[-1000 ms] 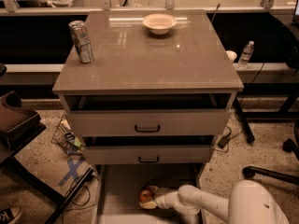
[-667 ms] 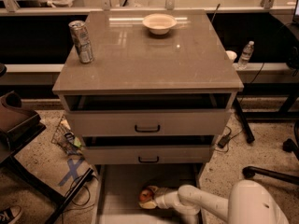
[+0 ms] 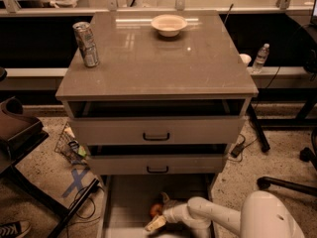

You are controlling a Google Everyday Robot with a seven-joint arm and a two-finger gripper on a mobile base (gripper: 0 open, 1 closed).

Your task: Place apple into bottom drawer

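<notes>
The apple [image 3: 156,210], red-orange, is low inside the pulled-out bottom drawer [image 3: 130,202] of the grey cabinet, near the middle of its grey floor. My gripper [image 3: 159,216] reaches into the drawer from the lower right on a white arm and sits right at the apple, touching or surrounding it. My gripper is open and the apple rests on the floor.
The two upper drawers [image 3: 156,131] stand slightly open above the arm. A white bowl [image 3: 169,24] and a drink can [image 3: 86,44] stand on the cabinet top. A wire basket [image 3: 69,145] and cables lie on the floor at left, and a chair base [image 3: 285,182] is at right.
</notes>
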